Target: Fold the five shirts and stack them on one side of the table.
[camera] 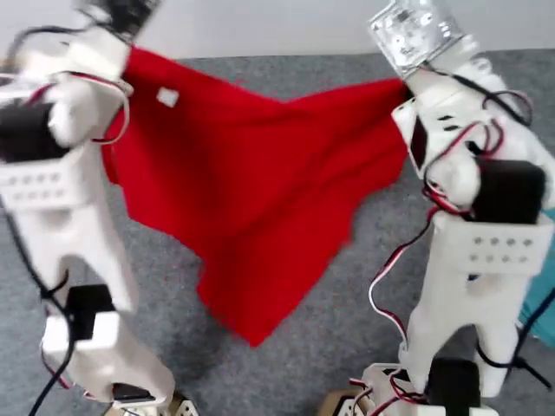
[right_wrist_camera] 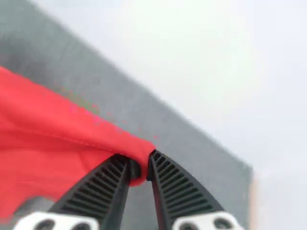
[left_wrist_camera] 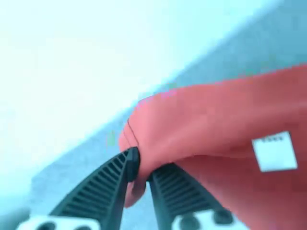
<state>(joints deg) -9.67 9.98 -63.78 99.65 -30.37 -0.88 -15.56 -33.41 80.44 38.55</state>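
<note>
A red shirt hangs spread in the air between the two arms, its lower tip drooping toward the grey table. A white label shows near its left corner. My left gripper is shut on one corner of the red shirt, at the far left of the high view. My right gripper is shut on the opposite corner of the red shirt, at the far right of the table.
Both white arm bodies stand tall at the left and right of the table. A bit of teal cloth shows at the right edge. Grey felt covers the table under the shirt.
</note>
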